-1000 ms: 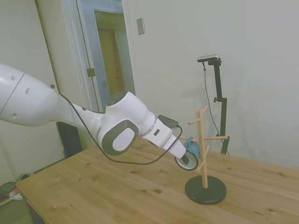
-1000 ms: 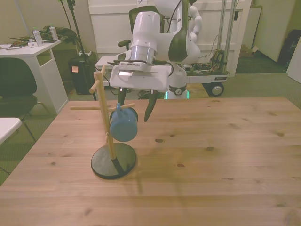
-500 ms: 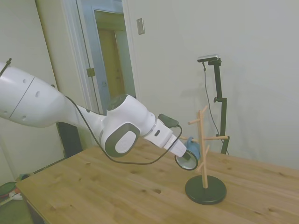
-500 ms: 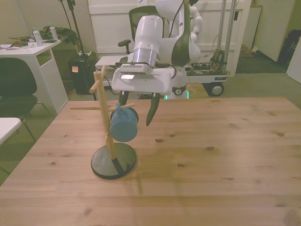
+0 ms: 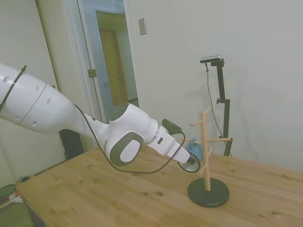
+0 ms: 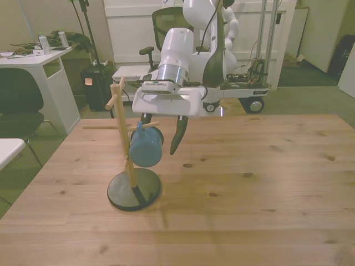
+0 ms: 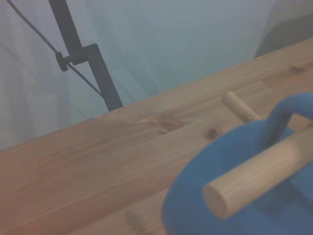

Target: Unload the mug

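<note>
Rack base: nearest you in the front view, the black round base (image 6: 134, 189) sits flat on the wooden table (image 6: 249, 199); it is what keeps the wooden peg rack (image 6: 125, 138) upright while the load hangs off one side.

Mug: you will find the mug (image 6: 146, 146) on the rack, hooked by its small blue handle (image 7: 279, 117) over a peg (image 7: 254, 171) about halfway up the post, on the front view's right of the post. It hangs tipped, body below the peg, clear of the table.

Why it hangs so: in the wrist view the peg runs through the handle loop, so the peg alone carries it. To my eye you must slide it outward along the peg before it comes free.

Mug contents: you can see into the mouth from the side view; nothing shows as spilling or protruding.

Gripper: the gripper (image 6: 161, 130) sits just behind the mug as seen from the rack, its dark fingers (image 6: 176, 136) spread apart, one reaching into the mug's mouth, the other outside it. It is released, grasping nothing, and I cannot tell whether either finger touches the enamel.

Side view: the gripper end (image 5: 189, 162) sits low beside the rack post, with the mug (image 5: 194, 149) at its tip.

Step in hand: you appear to be lining up the grasp.
</note>
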{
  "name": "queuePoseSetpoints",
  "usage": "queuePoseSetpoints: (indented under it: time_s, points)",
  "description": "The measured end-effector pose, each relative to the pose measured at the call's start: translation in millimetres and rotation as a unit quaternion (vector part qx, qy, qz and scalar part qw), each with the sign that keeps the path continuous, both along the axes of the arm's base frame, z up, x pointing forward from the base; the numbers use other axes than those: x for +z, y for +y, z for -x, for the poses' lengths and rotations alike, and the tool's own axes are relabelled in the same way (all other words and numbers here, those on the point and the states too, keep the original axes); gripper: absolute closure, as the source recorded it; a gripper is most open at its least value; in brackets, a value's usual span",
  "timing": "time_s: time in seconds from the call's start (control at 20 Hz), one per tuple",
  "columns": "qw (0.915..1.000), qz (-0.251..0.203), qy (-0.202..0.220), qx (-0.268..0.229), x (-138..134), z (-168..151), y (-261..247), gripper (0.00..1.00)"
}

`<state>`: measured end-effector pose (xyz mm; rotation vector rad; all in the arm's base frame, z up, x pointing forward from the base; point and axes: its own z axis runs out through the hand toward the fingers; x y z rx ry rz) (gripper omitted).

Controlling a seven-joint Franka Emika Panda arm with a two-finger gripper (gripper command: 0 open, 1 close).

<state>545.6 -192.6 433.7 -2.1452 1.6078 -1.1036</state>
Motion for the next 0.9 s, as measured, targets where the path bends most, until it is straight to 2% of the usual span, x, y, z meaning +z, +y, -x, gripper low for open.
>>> queuePoseSetpoints:
  time_s: [0.05, 0.1, 0.9]
  points:
    - [1.0000, 0.000, 0.000, -0.001, 0.0, 0.1, -0.5, 0.00]
    - [1.0000, -0.001, -0.001, -0.002, 0.1, 0.2, -0.8, 1.00]
    - [1.0000, -0.002, 0.000, 0.000, -2.2, -2.8, 2.0, 1.00]
